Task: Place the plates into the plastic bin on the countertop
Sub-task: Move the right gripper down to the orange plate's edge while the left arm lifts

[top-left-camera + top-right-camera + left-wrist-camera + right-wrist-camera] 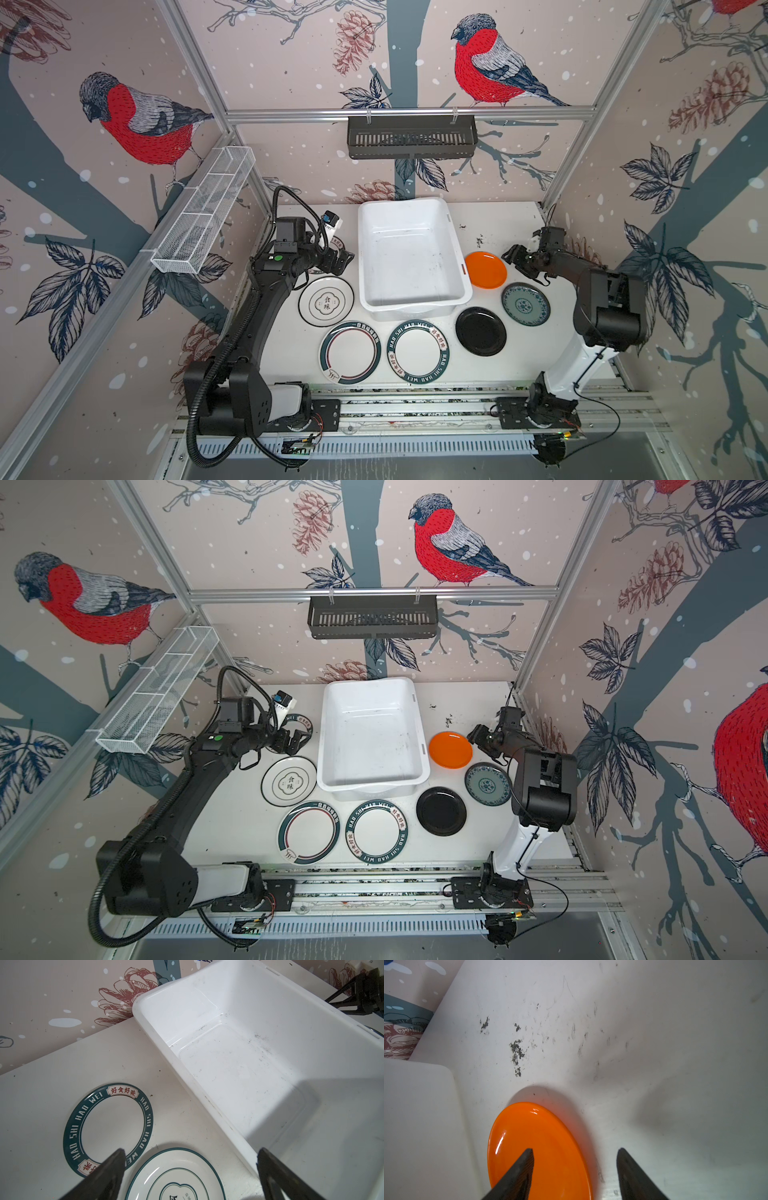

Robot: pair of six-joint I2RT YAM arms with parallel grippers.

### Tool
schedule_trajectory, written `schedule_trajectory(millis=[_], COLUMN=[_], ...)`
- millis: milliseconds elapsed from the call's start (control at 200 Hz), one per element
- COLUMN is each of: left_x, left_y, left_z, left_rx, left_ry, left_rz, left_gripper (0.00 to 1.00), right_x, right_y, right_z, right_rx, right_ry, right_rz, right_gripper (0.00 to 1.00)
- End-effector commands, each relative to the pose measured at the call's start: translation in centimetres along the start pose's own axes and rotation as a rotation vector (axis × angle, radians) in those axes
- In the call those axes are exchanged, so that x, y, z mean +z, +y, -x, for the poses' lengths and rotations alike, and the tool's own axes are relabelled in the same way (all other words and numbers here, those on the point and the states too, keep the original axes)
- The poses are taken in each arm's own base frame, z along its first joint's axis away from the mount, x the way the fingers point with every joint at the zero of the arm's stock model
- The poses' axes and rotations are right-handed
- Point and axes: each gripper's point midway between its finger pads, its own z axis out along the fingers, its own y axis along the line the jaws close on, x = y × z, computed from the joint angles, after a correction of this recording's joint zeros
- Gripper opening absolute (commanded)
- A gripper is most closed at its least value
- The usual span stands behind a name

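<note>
Right gripper (575, 1149) straddles the rim of the orange plate (542, 1136) toward the countertop (654, 1043) right edge, jaws parted; left gripper (191, 1149) spread wide, empty

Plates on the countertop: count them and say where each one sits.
7. Left of the plastic bin: rear lettered plate, partly under the left arm, and flower-emblem plate. In front: striped-rim plate, front lettered plate. Right: orange plate, teal plate, black plate. The bin holds none.
</note>
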Motion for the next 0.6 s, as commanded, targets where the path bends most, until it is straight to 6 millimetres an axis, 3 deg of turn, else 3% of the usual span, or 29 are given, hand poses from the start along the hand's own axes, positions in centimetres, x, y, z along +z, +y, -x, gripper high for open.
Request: schedule_trajectory(millis=[0,595], left_x=[0.0,0.1], left_y=[-0.7,-0.8], left_z=[0.3,0.9], left_rx=[0.007,-0.003], left_ry=[-0.001,-0.012], left_rz=[-0.037,-0.049], left_gripper=[0.98,0.98], right_x=[0.2,2.3], right_y=[-0.2,0.7], right_z=[-1.5,-4.5], right_rx=[-0.021,-0.007], right_ry=[0.063,0.182], right_rz=[0.005,0.091], right_gripper=[0.64,0.47])
